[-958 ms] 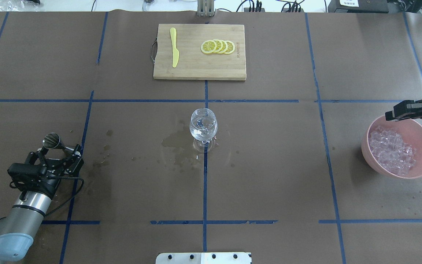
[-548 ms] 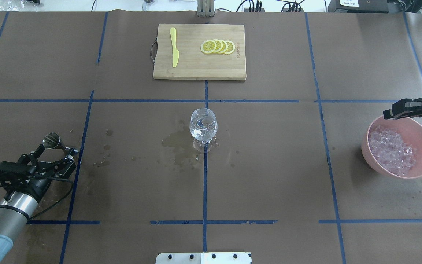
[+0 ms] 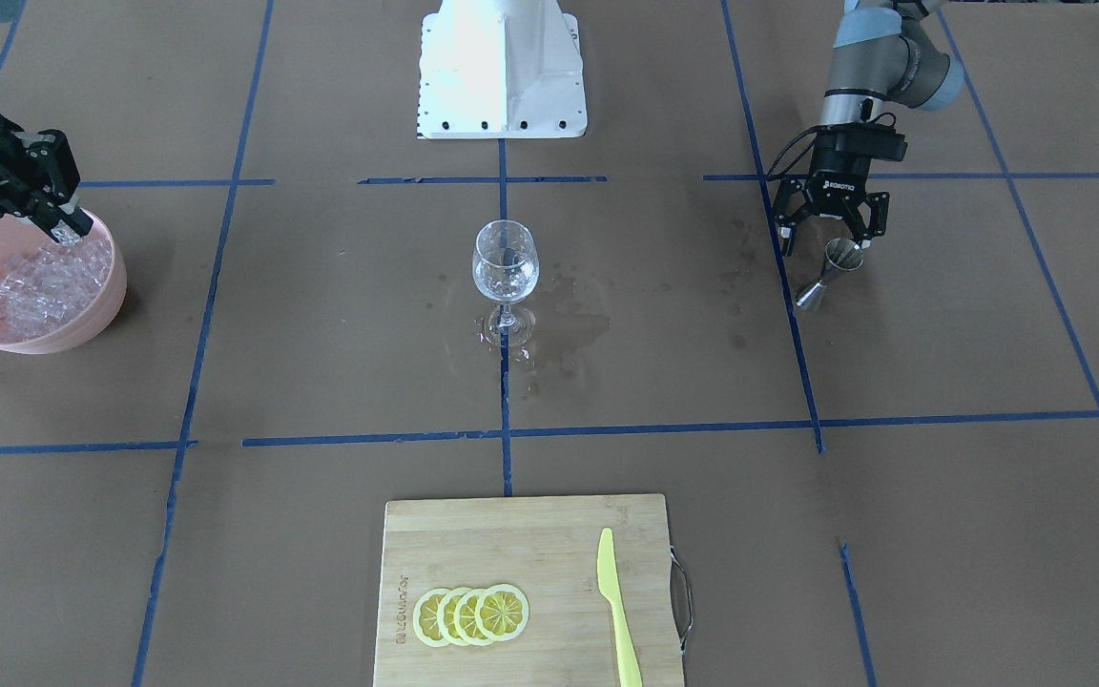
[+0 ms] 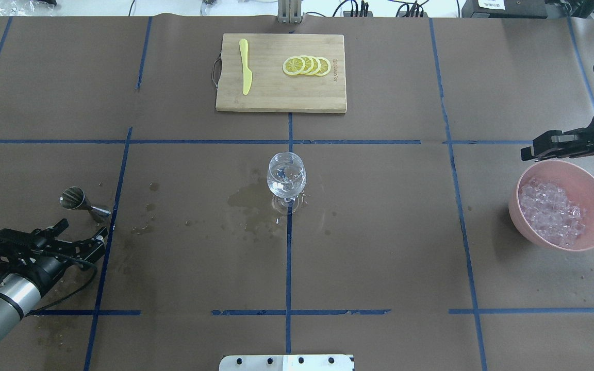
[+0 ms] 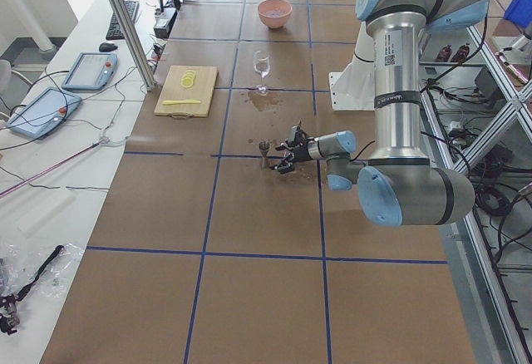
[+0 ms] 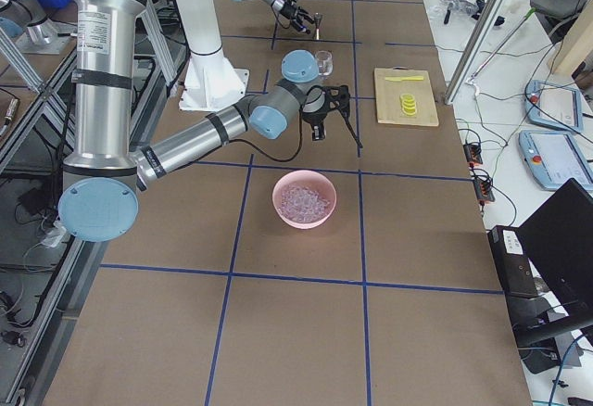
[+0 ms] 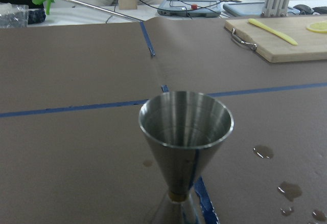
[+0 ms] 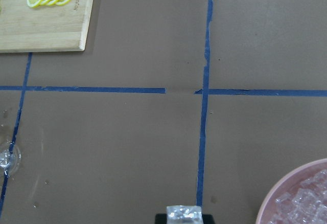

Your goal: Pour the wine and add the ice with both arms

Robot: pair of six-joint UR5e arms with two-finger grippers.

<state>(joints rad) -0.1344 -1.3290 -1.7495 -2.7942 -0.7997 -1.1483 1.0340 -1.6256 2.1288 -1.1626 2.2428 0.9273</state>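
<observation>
- Overhead exterior showed the wine glass [image 4: 286,178] upright at the centre of the desk [image 4: 379,247], standing in a wet patch [image 4: 248,201]. I could barely tell the clear wine [image 4: 285,186] inside from the glass itself.
- At 9 o'clock from the glass, my left pincer [image 4: 83,229] hovered with its fingers spread apart, gripping nothing. The steel jigger [image 4: 78,198] stood upright just ahead, clear of both fingers.
- At 3 o'clock, my right pincer [image 4: 528,153] hung raised near the glass-side edge of the pink bowl [image 4: 513,206], clamped on one ice cube [image 8: 184,214].
- More ice [image 4: 552,211] lay heaped in that bowl.
- At 12 o'clock lay the cutting board [image 4: 276,98], carrying lemon slices [image 4: 307,66] and a yellow knife [image 4: 245,67].
</observation>
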